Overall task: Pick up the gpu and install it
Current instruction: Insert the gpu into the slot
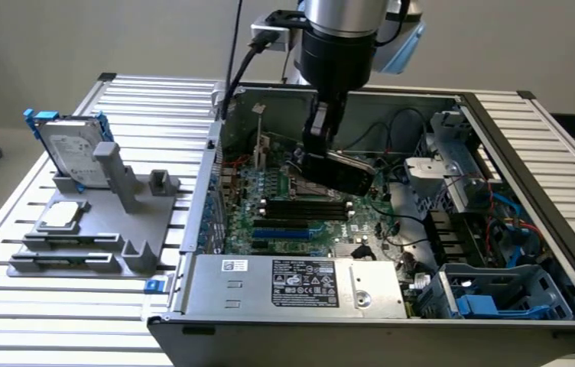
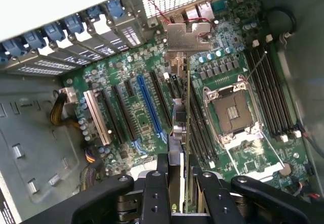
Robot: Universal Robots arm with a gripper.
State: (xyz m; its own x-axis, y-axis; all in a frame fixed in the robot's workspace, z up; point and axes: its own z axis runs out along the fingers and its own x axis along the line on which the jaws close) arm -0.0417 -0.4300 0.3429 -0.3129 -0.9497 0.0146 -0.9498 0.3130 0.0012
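Observation:
My gripper (image 1: 320, 157) hangs inside the open computer case (image 1: 532, 153), shut on the gpu (image 1: 351, 176). The card's black cooler faces the exterior view's camera and tilts slightly above the motherboard (image 1: 298, 214). In the wrist view the gpu (image 2: 186, 123) appears edge-on, clamped between my two black fingers (image 2: 154, 193). Its silver end bracket (image 2: 187, 36) points toward the case's rear slot covers. The card hovers over the board between the blue expansion slot (image 2: 149, 107) and the empty CPU socket (image 2: 233, 113), apart from the slots.
Outside the case at the exterior view's left, a grey stand (image 1: 129, 229) holds a silver hard drive with blue caddy (image 1: 68, 149) and a small CPU chip (image 1: 63, 216). The power supply (image 1: 298, 283), cables (image 1: 400, 229) and a blue drive cage (image 1: 492, 294) crowd the case.

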